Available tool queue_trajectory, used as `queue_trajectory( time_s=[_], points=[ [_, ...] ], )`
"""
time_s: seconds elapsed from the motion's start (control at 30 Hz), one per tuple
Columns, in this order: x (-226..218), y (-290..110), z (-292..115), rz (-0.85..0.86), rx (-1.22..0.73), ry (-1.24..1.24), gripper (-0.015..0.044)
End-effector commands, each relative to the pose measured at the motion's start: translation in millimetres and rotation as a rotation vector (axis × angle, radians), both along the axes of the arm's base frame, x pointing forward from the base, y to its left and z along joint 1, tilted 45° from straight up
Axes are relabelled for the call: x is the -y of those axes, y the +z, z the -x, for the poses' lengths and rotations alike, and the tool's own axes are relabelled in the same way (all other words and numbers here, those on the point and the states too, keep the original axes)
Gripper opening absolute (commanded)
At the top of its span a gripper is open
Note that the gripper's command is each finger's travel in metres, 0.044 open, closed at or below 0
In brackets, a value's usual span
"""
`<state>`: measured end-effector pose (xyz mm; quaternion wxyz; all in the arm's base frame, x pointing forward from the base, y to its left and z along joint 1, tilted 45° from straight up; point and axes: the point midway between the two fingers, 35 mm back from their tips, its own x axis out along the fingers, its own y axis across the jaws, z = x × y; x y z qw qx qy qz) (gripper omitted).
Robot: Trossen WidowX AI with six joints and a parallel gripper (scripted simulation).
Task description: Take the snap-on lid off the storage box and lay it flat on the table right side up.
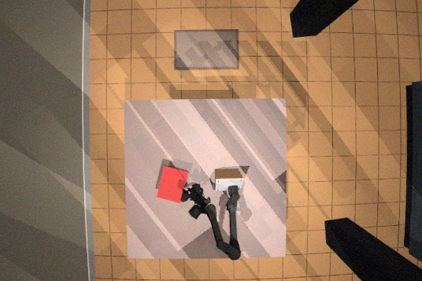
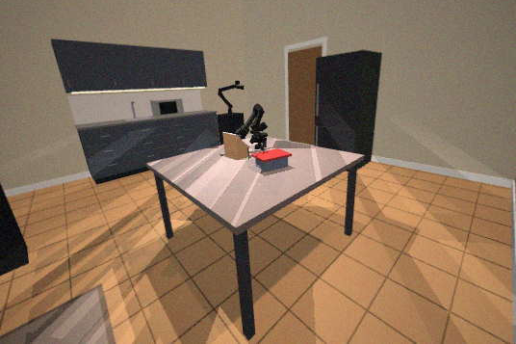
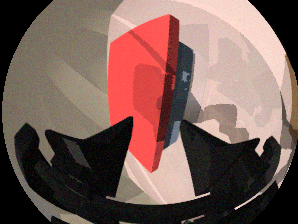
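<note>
- Top view: the hand [image 1: 184, 194] sits at the near right edge of the red lid [image 1: 172, 183], which is seated on the storage box at the left-front part of the desk [image 1: 252, 130]. The fingers stand half apart with the lid's edge between them; the hand grips nothing.
- Top view: the arm [image 1: 220, 232] reaches in from the desk's near edge and bends left, which brings the hand against the lid's side, a position that suits gripping the rim rather than pressing from above. A brown-topped box [image 1: 229, 179] stands just right of the hand, apart from the lid.
- Top view: the storage box is hidden beneath the lid; whether a fingertip touches the rim cannot be told.
- Exterior view: the lid [image 2: 272, 154] lies level on the grey-blue storage box [image 2: 272, 163], so removal is judged not yet begun. The hand [image 2: 259, 141] is behind the box, small and dark; its finger spacing cannot be read here.
- Wrist view: the lid [image 3: 147, 90] fills the centre, edge-on, with the storage box [image 3: 182, 78] showing beside it. The two dark fingers flank the lid's near corner, aligned so a closing stroke would catch the rim.
- Wrist view: the lens curvature distorts the edges, and contact with the lid cannot be confirmed.
</note>
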<state>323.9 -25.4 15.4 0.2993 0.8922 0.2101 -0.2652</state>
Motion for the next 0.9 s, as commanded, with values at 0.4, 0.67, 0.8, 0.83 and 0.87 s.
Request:
queue_trajectory(
  time_s=[0.4,0.67,0.8,0.83,0.87],
  points=[
    [-5.1,-14.8,-19.0,-0.002,0.005,-0.009,0.0235],
    [-7.3,-19.9,-23.7,-0.003,0.006,-0.009,0.0202],
    [-7.3,-19.9,-23.7,-0.003,0.006,-0.009,0.0175],
    [-7.3,-19.9,-23.7,-0.003,0.006,-0.009,0.0169],
    [-7.3,-19.9,-23.7,-0.003,0.006,-0.009,0.0162]
  ],
)
